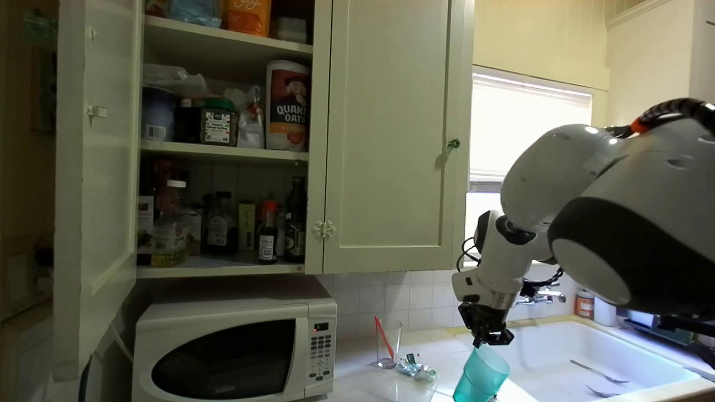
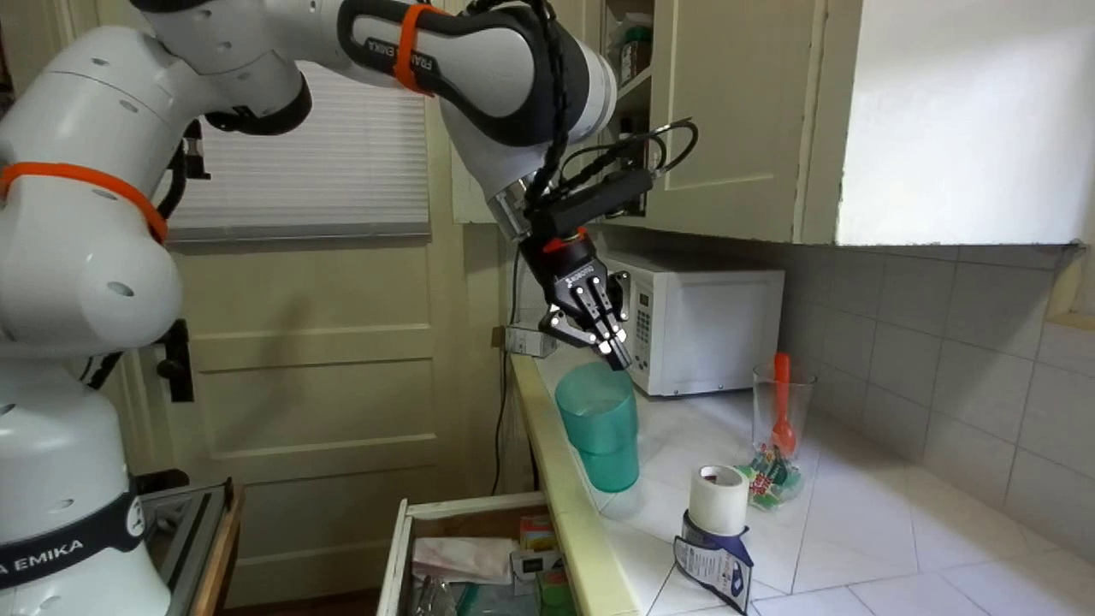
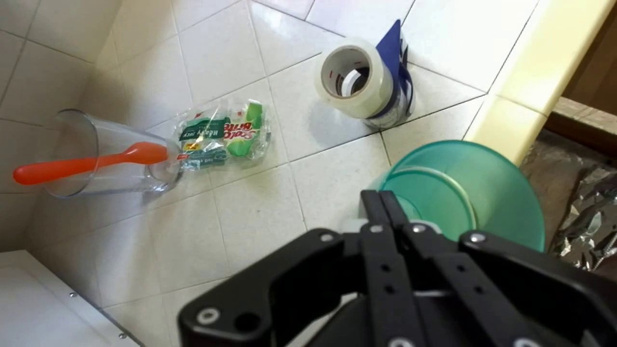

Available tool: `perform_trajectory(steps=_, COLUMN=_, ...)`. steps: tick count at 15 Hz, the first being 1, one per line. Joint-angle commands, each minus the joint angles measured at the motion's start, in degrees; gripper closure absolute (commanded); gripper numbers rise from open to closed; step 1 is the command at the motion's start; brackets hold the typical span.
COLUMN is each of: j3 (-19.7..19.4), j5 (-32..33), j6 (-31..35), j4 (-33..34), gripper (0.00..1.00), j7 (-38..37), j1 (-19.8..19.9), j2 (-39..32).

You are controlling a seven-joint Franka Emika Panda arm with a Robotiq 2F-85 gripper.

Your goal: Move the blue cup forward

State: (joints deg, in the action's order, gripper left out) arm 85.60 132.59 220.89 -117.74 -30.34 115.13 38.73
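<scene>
Robot arm [image 2: 77, 257]: bent, banded in orange, reaching down towards the white-tiled counter [image 2: 864, 539].
Drawer [image 2: 470, 506]: open below the counter, holding a pale pink cloth [image 2: 462, 558] and small boxes [image 2: 537, 561].
Counter edge [image 2: 565, 513]: yellow, just above the drawer.
Blue cup [image 2: 603, 432]: held tilted in both exterior views, with open mouth turned towards the yellow edge; close beside that edge; resting on or just clear of the tiles, cannot tell which.
Gripper [image 2: 618, 364]: slanting down, pressed together at the tips, with a finger on either side of the rim in the wrist view, pinching the blue cup there.
Microwave [image 2: 714, 329]: white, beneath the cupboards [image 2: 736, 111], behind the gripper.
Tape roll [image 2: 719, 505]: whitish, standing on end, with dark blue packaging [image 2: 717, 569] at the base.
Sponge packet [image 3: 226, 132]: crinkled clear plastic around green, marked Scotch-Brite, near the tape roll.
Glass [image 2: 804, 406]: clear, upright, just beside the packet.
Spoon [image 2: 783, 419]: orange-red, inside the glass, with handle above the rim.
</scene>
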Motion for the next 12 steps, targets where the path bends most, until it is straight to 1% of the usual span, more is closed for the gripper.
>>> perform_trajectory(steps=1, j3=2.1, j5=-2.9, j6=9.2, j4=7.8, gripper=0.99, j7=0.1, j1=7.2, j2=13.1)
perform_trajectory(steps=4, j3=2.2, j5=-3.1, j6=14.8, j4=12.9, gripper=0.99, j7=0.3, j1=10.3, j2=19.0)
perform_trajectory(steps=8, j3=1.2, j5=-3.6, j6=20.4, j4=18.2, gripper=0.99, j7=1.0, j1=13.0, j2=24.7)
perform_trajectory(steps=12, j3=0.6, j5=-6.1, j6=22.5, j4=21.4, gripper=0.99, j7=1.2, j1=14.4, j2=28.2)
